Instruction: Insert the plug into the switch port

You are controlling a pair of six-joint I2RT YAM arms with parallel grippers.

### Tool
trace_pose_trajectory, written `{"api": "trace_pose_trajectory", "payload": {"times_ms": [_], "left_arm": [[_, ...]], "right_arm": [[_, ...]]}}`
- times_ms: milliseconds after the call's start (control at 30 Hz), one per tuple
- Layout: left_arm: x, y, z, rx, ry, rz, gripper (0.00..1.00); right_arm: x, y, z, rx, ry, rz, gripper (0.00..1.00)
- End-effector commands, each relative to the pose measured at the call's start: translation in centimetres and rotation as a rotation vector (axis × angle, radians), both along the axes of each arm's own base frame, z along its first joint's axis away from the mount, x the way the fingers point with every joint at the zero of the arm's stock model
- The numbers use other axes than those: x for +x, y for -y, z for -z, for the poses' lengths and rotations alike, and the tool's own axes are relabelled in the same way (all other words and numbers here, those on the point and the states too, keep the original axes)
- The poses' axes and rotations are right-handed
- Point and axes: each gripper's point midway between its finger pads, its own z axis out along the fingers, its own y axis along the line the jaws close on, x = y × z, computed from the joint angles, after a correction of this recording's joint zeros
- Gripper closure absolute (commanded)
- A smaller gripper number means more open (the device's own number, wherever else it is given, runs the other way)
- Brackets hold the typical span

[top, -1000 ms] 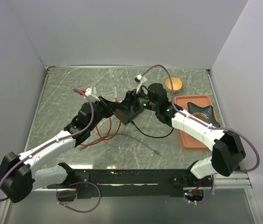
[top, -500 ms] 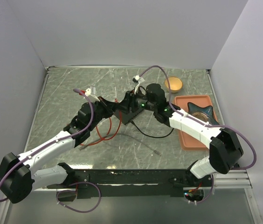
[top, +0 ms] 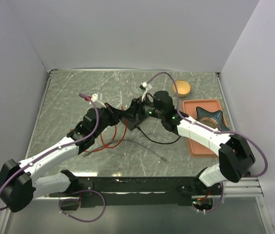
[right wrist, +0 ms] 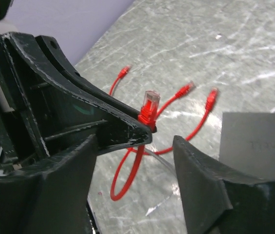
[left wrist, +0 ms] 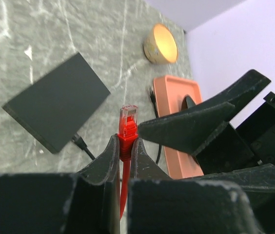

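Observation:
A red plug with a clear tip sticks up from my left gripper, which is shut on its red boot; the red cable trails down behind. In the right wrist view the same plug sits just above the gap of my right gripper, which stands open around the left fingertip without touching the plug. Both grippers meet mid-table, left gripper and right gripper. The flat black switch lies on the table beyond the plug, also in the top view. Its port cannot be made out.
A black cable runs from the switch. Loose red cables with other plugs lie left of it. An orange tray holding a blue star shape stands right. A yellow bowl sits behind.
My right gripper has sunk a little, its jaws narrowing and then widening again. The left gripper keeps the plug and has barely moved.

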Motion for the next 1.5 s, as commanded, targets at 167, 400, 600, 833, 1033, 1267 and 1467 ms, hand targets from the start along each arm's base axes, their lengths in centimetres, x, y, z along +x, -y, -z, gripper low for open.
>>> {"api": "trace_pose_trajectory", "payload": {"times_ms": [167, 400, 600, 833, 1033, 1267, 1467], "left_arm": [[0.4, 0.2, -5.3, -0.089, 0.119, -0.006, 0.98], [0.3, 0.3, -5.4, -0.102, 0.119, -0.001, 0.98], [0.0, 0.4, -6.1, -0.117, 0.139, 0.018, 0.98], [0.1, 0.9, -5.9, -0.111, 0.135, 0.035, 0.98], [0.2, 0.6, -5.7, -0.093, 0.127, 0.019, 0.96], [-0.1, -0.4, -6.0, -0.061, 0.159, 0.001, 0.28], [-1.1, -1.2, -8.3, -0.067, 0.247, 0.014, 0.1]], "right_arm": [[-2.6, 1.1, -1.2, 0.007, 0.049, -0.056, 0.22], [-3.0, 0.8, 0.0, 0.004, 0.037, -0.091, 0.25], [-2.1, 0.3, 1.0, -0.004, 0.011, -0.066, 0.31], [-0.1, -1.1, -0.9, 0.047, 0.021, -0.035, 0.45], [0.8, -0.7, -3.5, 0.082, 0.057, 0.036, 0.73], [0.7, 1.5, -3.3, -0.012, 0.095, 0.07, 1.0], [-0.4, 4.8, -2.2, -0.158, 0.149, 0.002, 1.0]]}}
